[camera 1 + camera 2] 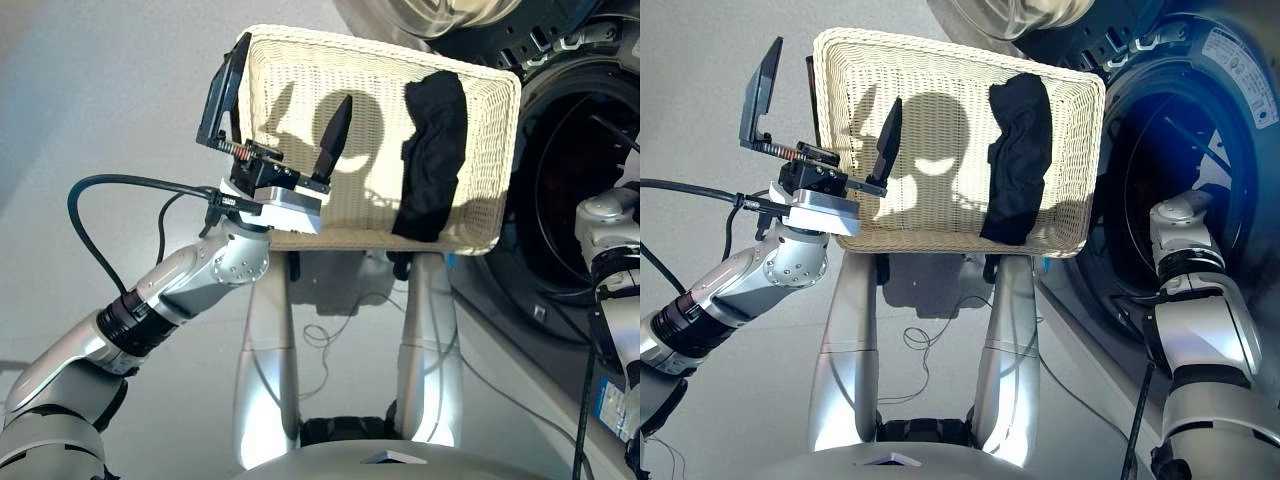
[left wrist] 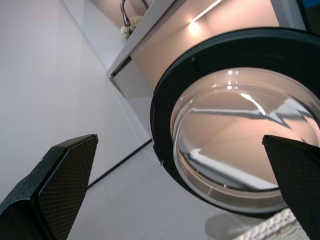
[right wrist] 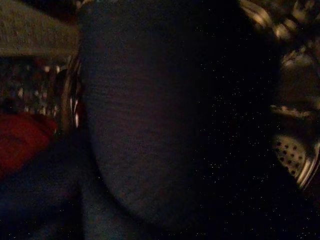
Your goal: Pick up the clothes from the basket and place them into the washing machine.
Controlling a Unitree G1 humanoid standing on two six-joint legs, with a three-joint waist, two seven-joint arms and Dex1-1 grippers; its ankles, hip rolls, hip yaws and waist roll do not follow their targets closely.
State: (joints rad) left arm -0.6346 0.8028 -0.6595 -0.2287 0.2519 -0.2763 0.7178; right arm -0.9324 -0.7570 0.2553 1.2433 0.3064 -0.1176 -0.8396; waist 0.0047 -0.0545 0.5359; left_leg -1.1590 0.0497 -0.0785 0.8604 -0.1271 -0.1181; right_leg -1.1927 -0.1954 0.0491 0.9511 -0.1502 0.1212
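My left hand (image 1: pixel 285 115) hangs open over the basket's (image 1: pixel 300 70) left end. The black garment (image 1: pixel 432 150) lies at the basket's right end. Right of the basket, my right arm reaches into the washing machine (image 1: pixel 570 180); navy cloth (image 3: pixel 150 125) fills its wrist view, beside red cloth (image 3: pixel 22 137); its grip I cannot tell.

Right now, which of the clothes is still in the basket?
The black garment, alone at the right end of the basket. The navy garment and the red garment show only in the right wrist view, inside the washing machine drum.
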